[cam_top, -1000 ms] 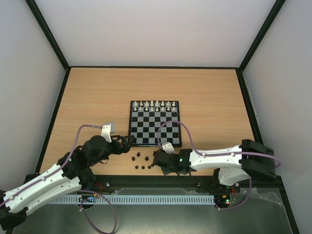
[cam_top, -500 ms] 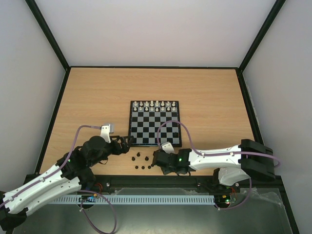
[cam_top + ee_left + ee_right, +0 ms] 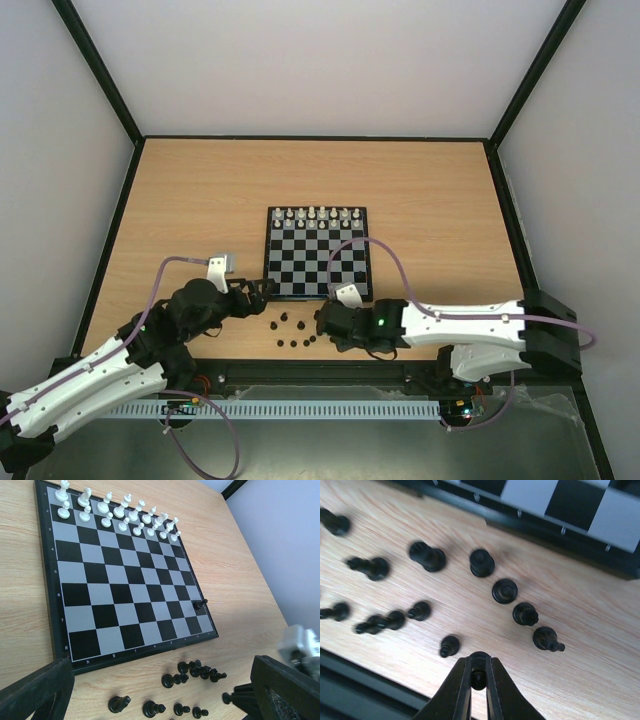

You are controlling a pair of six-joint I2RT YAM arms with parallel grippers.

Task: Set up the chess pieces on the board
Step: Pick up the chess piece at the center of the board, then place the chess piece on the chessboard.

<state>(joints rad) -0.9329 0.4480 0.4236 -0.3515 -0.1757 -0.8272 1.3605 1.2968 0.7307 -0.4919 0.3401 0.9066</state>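
Note:
The board (image 3: 300,262) lies mid-table, with white pieces on its two far rows. Several dark chess pieces (image 3: 291,341) stand scattered on the wood just before its near edge. In the left wrist view the board (image 3: 115,590) has one dark piece (image 3: 200,603) at its right edge, and the loose pieces (image 3: 195,670) stand below it. My left gripper (image 3: 160,682) is wide open and empty, at the board's near left corner (image 3: 262,290). My right gripper (image 3: 479,666) is shut on a small dark piece (image 3: 479,674) just above the wood, by the pile (image 3: 322,324).
A black frame edges the wooden table (image 3: 200,200), with white walls beyond. A dark rail runs along the near edge (image 3: 365,680), close under my right gripper. Several upright pieces (image 3: 427,557) stand around its fingers.
The right arm's rear links have stretched out to the right while its gripper stays over the loose pieces. The left arm has barely moved.

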